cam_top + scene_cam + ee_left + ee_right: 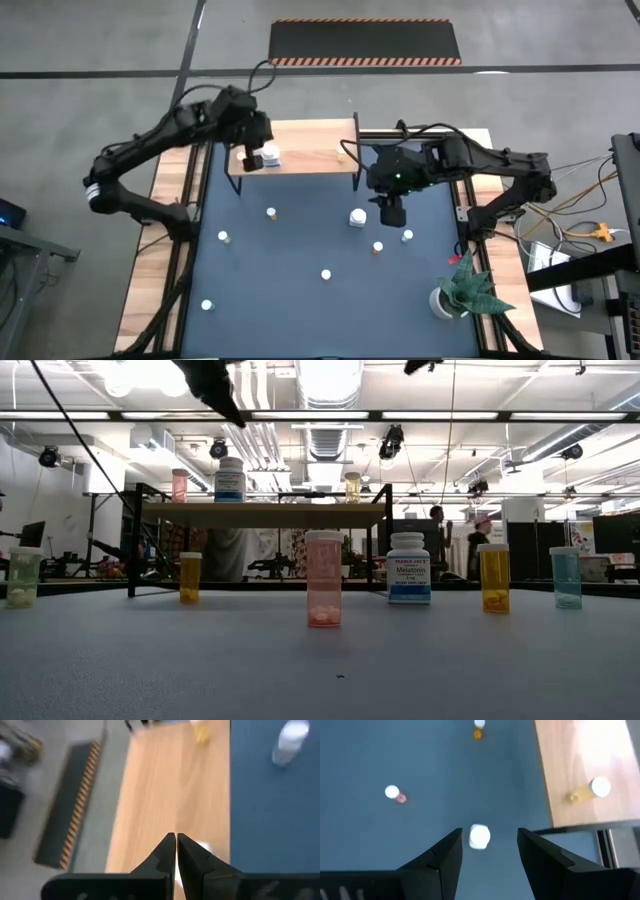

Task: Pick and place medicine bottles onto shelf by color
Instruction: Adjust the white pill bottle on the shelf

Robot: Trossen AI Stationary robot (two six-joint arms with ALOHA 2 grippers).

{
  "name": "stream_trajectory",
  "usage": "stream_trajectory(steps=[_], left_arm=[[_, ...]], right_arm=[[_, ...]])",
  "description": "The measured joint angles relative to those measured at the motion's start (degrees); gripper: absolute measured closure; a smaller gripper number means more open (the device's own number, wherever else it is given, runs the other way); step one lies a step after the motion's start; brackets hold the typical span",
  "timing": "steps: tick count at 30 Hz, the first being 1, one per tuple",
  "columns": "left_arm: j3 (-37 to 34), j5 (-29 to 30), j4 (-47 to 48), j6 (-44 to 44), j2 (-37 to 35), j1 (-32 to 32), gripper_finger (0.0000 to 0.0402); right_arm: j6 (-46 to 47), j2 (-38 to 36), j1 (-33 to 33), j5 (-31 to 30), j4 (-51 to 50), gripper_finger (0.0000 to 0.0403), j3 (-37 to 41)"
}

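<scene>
The shelf (300,160) stands at the far side of the mat. On it are a large white bottle (270,157), a yellowish one (345,152) and, in the low view, a pink one (180,485). Several small medicine bottles stand on their bases on the mat, among them a large white one (357,216), a pink one (323,578) and an orange one (494,578). My left gripper (176,840) hangs shut above the shelf's left end (250,155), holding nothing. My right gripper (490,837) is open high over the mat (390,210). The large white bottle's cap (479,836) shows far below, between its fingers.
A white pot with a green plant (462,290) stands at the mat's near right corner. The shelf's black legs (132,540) rise from the mat. Wooden borders (160,250) run along both sides of the mat. Cables lie to the right of the table (585,230).
</scene>
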State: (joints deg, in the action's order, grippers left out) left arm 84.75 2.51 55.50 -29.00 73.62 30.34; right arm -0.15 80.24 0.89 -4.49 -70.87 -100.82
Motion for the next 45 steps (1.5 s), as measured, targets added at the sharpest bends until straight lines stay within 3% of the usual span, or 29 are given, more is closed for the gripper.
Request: stream_trajectory(steps=[5,12,37,45], left_arm=[[2.37,-0.62,4.50,-0.89,6.29,5.76,0.0401],[2.89,-0.99,4.73,-3.28,10.10,6.85,0.0401],[2.95,-7.55,5.05,-4.90,8.09,6.60,0.0401],[2.88,-2.79,4.56,-5.52,8.44,6.66,0.0401]], right_arm=[[0.20,-0.14,0.00,-0.02,0.10,0.0223,1.55],[0.58,-0.19,0.00,-0.02,0.63,0.0223,2.08],[0.16,-0.26,-0.02,-0.02,0.91,0.0223,2.08],[0.14,-0.26,-0.02,-0.06,0.89,0.0223,2.08]])
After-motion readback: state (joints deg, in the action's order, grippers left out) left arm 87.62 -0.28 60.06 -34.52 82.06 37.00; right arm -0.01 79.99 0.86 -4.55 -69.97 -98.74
